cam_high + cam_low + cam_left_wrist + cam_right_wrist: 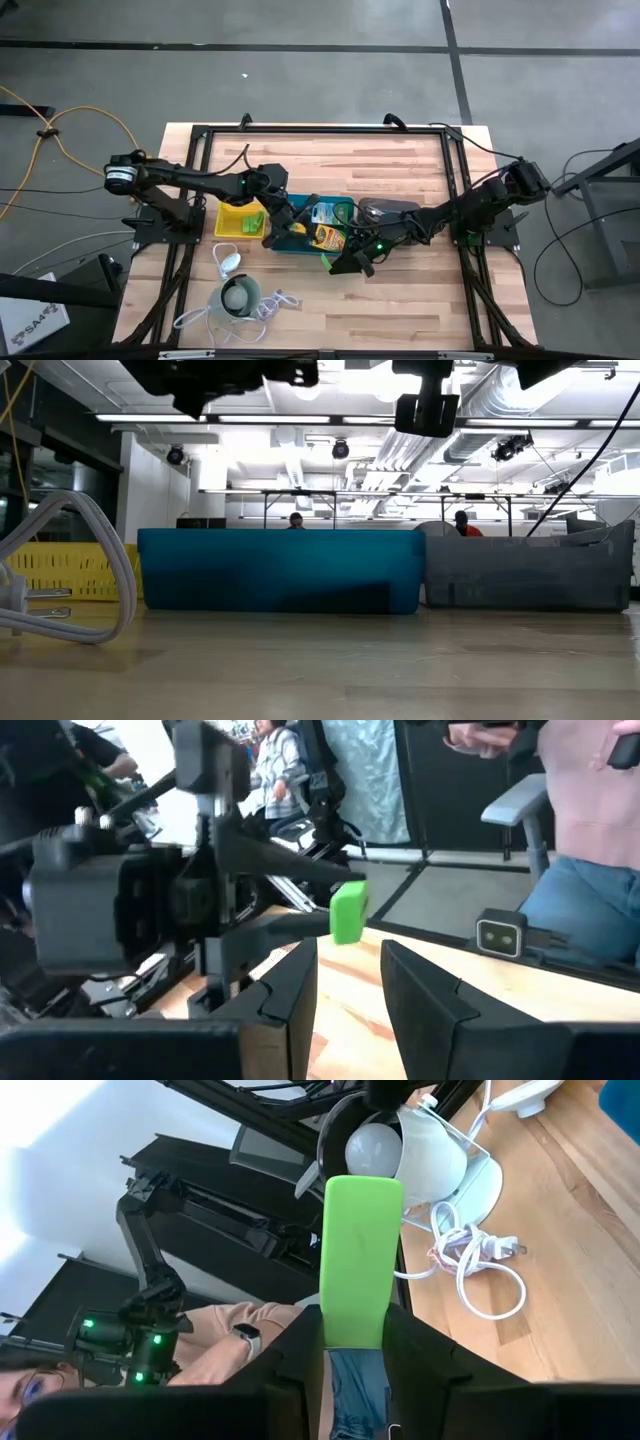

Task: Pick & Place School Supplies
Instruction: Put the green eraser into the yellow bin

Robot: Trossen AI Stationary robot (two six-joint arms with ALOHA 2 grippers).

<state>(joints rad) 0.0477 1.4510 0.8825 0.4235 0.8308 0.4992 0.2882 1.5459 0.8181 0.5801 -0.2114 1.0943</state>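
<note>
A lime-green block (362,1250) sticks out of my right gripper (355,1320), which is shut on it. In the high view this gripper (338,263) hangs over the table just in front of the teal tray (290,243). The left wrist view shows the same block (349,912) in mid-air. My left gripper (350,955) is open with nothing between its fingers. It hovers over the teal tray's left part (283,228). A crayon-type box (327,238) and a green-and-white pack (324,214) lie in the teal tray. Small green pieces (251,222) lie in the yellow tray (232,222). My right gripper pinches the block's rear end (355,1332) between its two fingers, on the two long sides. The fingers run about level, from the table's right toward its left and near side, along the block. The block juts forward past the fingertips, lifted clear of the table.
A dark grey tray (392,210) stands right of the teal one. A white round gadget (238,297) with its coiled cord (275,303) lies near the front left. Bare wood lies in front of the trays (330,660). People show in the room beyond the table.
</note>
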